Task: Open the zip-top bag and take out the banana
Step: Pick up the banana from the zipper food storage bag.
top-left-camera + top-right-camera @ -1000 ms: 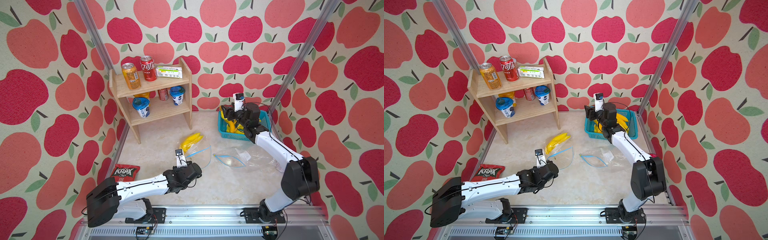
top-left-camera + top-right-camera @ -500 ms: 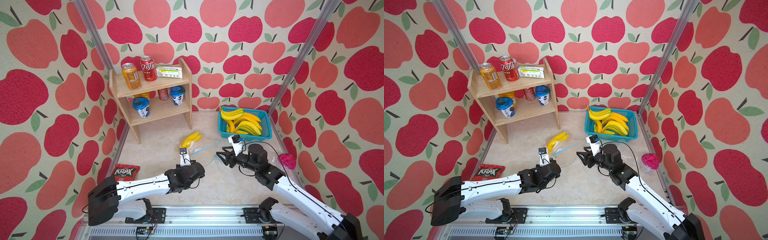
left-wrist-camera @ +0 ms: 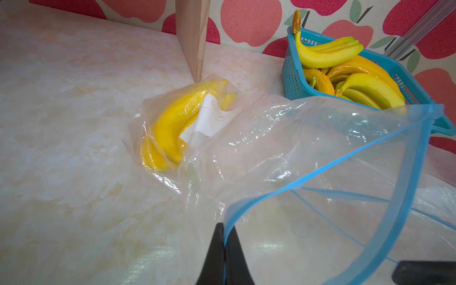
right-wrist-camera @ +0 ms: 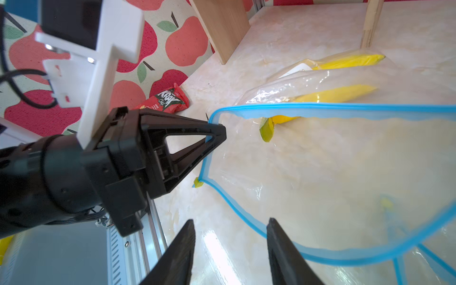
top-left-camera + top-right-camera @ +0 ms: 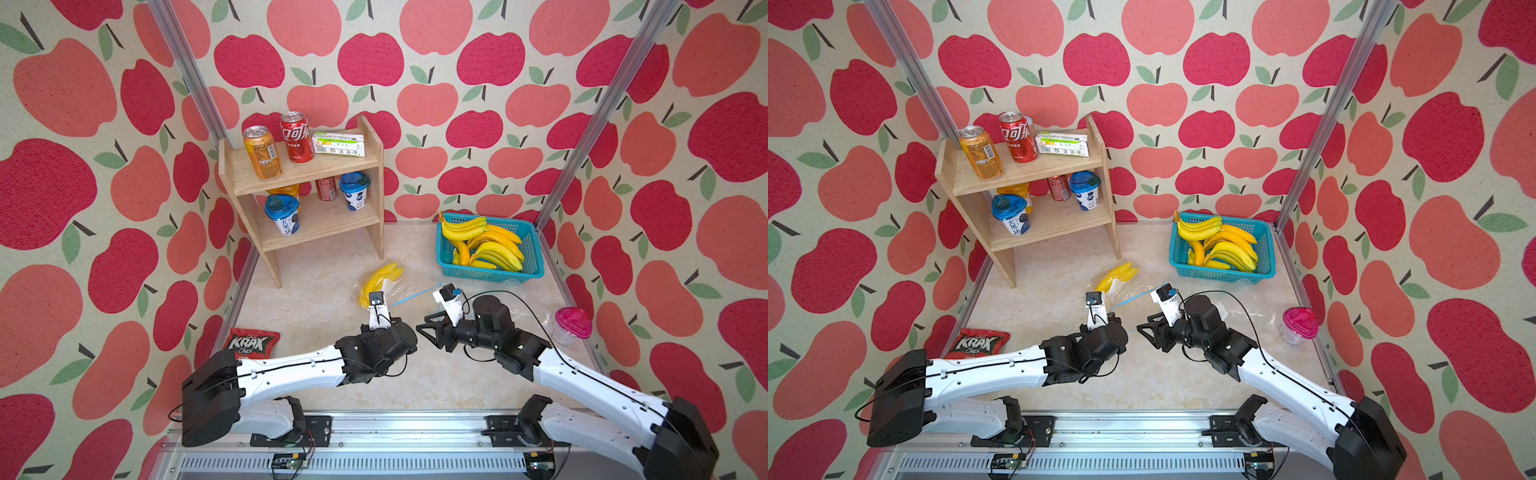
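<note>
Now, at the far left the chips (image 5: 251, 343) lie flat on the bench (image 5: 316, 299), close to the wall. Behind them stands a wooden shelf (image 5: 332, 165). It carries an orange can (image 5: 262, 151), a red can (image 5: 296, 137) and a flat box (image 5: 338, 144) on top, and two blue-lidded cups (image 5: 282, 214) below.

The left arm reaches across the front of the bench. The left tool (image 3: 224, 228) is closed on the blue rim (image 3: 328, 170) of the bag (image 3: 283, 138), with its two fingers meeting and the plastic edge pinched between them, close to a corner of the mouth. The mouth gapes: the rim runs as an open loop, lifted off the bench at the held end.

The banana (image 3: 172, 123) is inside the bag, down at the closed far end. It lies on the bench just in front of the shelf's right leg, with a white label against it.

The right tool (image 4: 230, 227) faces the left one tip to tip, near it but apart. Its jaws stand apart and grip nothing. The near edge of the rim passes by its fingers — whether it runs between them or beneath them I cannot tell from this steep view.

Further right a teal basket (image 5: 534, 249) heaped with a bunch (image 5: 494, 249) of yellow fruit sits against the back wall. A clear jar (image 5: 572, 324) with a pink lid stands by the right wall, beside the right arm.
</note>
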You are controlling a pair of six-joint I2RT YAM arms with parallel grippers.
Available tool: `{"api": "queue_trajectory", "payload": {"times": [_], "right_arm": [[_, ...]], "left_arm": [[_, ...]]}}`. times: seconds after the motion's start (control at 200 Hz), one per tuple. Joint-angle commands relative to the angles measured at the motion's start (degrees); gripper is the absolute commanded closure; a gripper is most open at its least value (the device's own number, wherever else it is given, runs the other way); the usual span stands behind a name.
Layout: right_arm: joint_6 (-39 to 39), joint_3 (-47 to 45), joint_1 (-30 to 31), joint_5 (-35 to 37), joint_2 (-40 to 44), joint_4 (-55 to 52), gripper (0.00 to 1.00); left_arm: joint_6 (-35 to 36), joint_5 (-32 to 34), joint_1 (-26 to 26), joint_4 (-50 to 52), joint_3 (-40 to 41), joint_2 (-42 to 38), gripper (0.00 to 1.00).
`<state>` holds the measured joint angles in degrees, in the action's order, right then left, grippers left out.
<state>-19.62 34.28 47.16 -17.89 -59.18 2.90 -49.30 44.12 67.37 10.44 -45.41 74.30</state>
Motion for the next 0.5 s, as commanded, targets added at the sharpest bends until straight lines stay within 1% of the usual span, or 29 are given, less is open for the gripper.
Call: {"api": "queue_trajectory", "payload": {"times": [0.0,0.19,0.33,0.495], "right_arm": [[0.88,3.93,0.30,0.40,-4.78,1.67,0.48],[-0.09,5.83,0.48,1.66,-13.63,6.94,0.40],[-0.49,7.55,0.48,1.94,-18.79,9.02,0.37],[-0.51,6.99,0.64,0.20,-23.24,15.93,0.37]], "left_arm": [[2.20,0.75,0.47,-0.78,-1.70,0.17,1.00],[3.59,-0.27,0.82,-3.19,-1.26,-0.48,1.00],[3.42,-0.43,1.05,-4.08,-0.57,-1.01,1.00],[2.54,-0.79,1.09,-5.12,0.47,-1.95,1.00]]}}
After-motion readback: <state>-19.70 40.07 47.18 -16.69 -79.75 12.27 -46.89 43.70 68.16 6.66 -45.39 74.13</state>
